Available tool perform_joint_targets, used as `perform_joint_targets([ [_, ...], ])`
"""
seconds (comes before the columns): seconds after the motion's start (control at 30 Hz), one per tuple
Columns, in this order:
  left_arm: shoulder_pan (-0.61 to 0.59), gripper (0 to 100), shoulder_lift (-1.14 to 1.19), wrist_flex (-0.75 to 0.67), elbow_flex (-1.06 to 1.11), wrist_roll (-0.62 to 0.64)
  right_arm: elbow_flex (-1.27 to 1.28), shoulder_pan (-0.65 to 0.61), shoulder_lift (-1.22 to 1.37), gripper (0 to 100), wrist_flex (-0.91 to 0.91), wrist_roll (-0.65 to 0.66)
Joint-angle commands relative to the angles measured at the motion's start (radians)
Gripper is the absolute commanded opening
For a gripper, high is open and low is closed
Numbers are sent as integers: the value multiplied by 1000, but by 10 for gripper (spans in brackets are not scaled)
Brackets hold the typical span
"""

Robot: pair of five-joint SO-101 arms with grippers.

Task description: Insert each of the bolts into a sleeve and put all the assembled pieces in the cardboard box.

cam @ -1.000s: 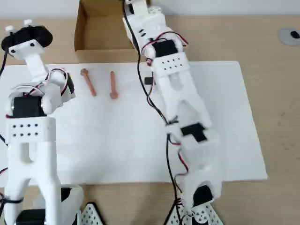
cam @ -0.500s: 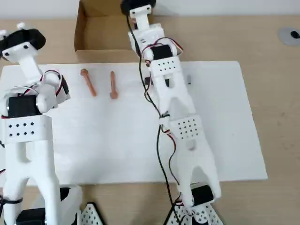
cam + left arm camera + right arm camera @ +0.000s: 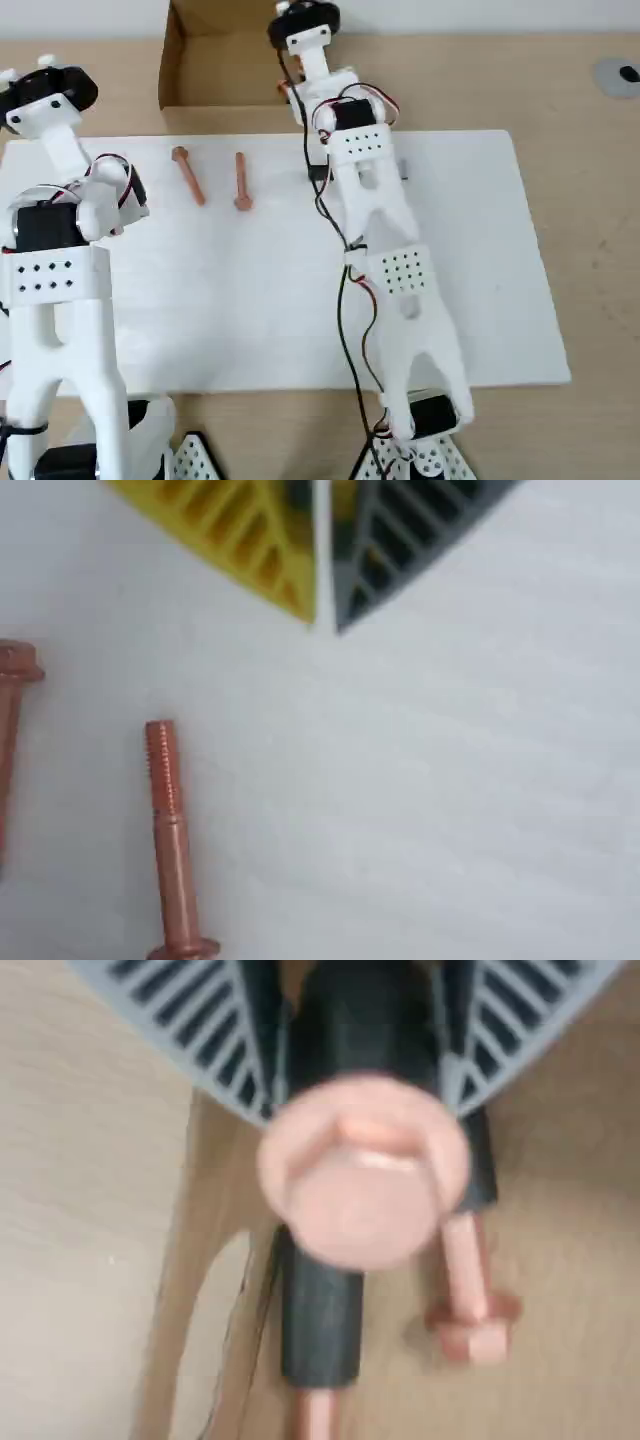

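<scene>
The right fingers point(image 3: 190, 1030) are clamped on a black sleeve point(image 3: 365, 1010) with a copper bolt point(image 3: 365, 1175) in it, the bolt's round head turned toward the wrist camera. Under this held piece, on the floor of the cardboard box point(image 3: 175, 70), lies a second black sleeve point(image 3: 320, 1330) with a copper tip showing at its end. Just beside it lies a flanged bolt point(image 3: 465, 1290). The left fingers point(image 3: 270, 550) are drawn together to a thin slit with nothing between them, over the white sheet point(image 3: 480, 280) spread on the worktop point(image 3: 590, 200). Near them a bare bolt point(image 3: 170, 840) lies on the sheet, with another bare bolt point(image 3: 10, 740) beside it but apart, both near the box's front wall.
</scene>
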Motion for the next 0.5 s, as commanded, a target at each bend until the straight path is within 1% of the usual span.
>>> perform_joint_targets([
  [0.0,-8,6,-5,28,-14,0,-62,-18,-21,13,49,69],
  [0.13,-8,7,2,66,-12,5,-102,-27,-25,15,100,84],
  [0.17,-8,7,2,75,-12,5,-120,-28,-25,29,109,80],
  [0.33,-8,7,1,109,-29,5,-171,-38,-28,174,186,78],
  [0.47,-8,13,1,166,-86,5,-206,-42,-30,228,233,78],
])
